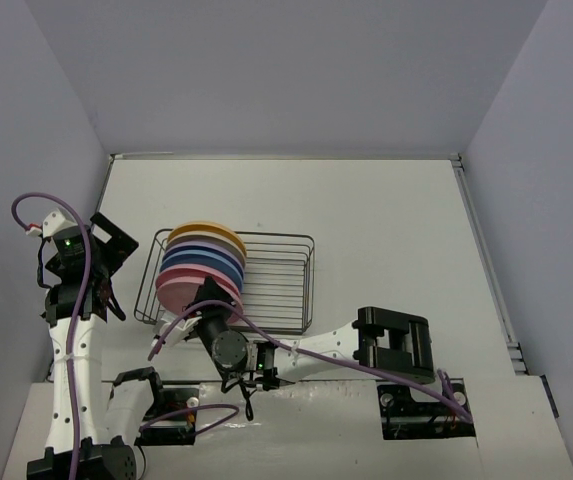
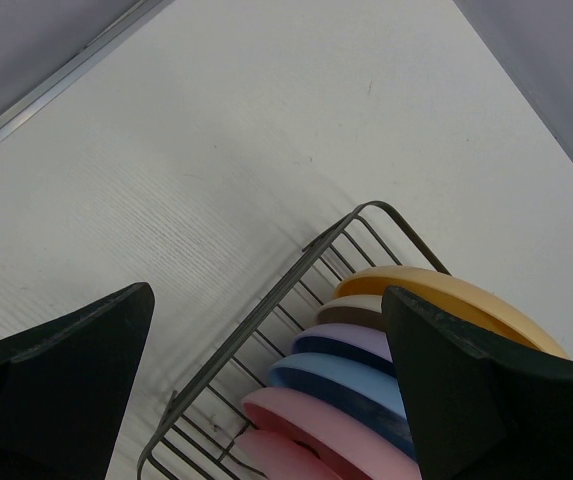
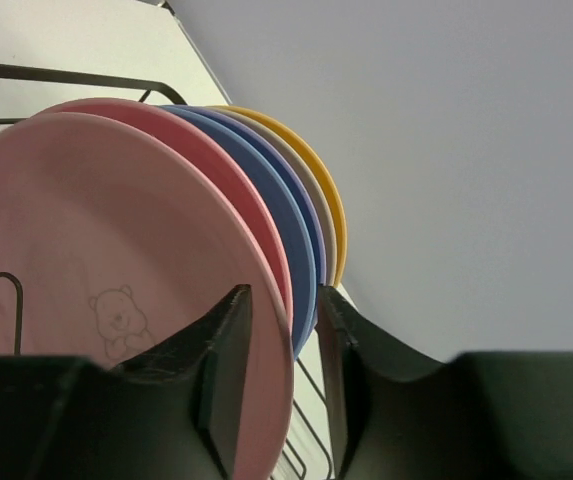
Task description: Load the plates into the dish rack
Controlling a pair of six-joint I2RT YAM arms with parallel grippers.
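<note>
Pink, blue, purple, cream and yellow-orange plates stand on edge in a near-to-far row at the left end of the dish rack, whose long side runs left-right; their lower rims are hidden. The right gripper straddles the nearest pink plate, fingers a little open; the left gripper is wide open, empty.

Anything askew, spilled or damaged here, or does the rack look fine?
Nothing stands out. All six plates stand on edge in a neat row in the left half of the dish rack, none tipped or visibly cracked. The right gripper straddles the rim of the nearest pink plate, jaws slightly apart.
</note>
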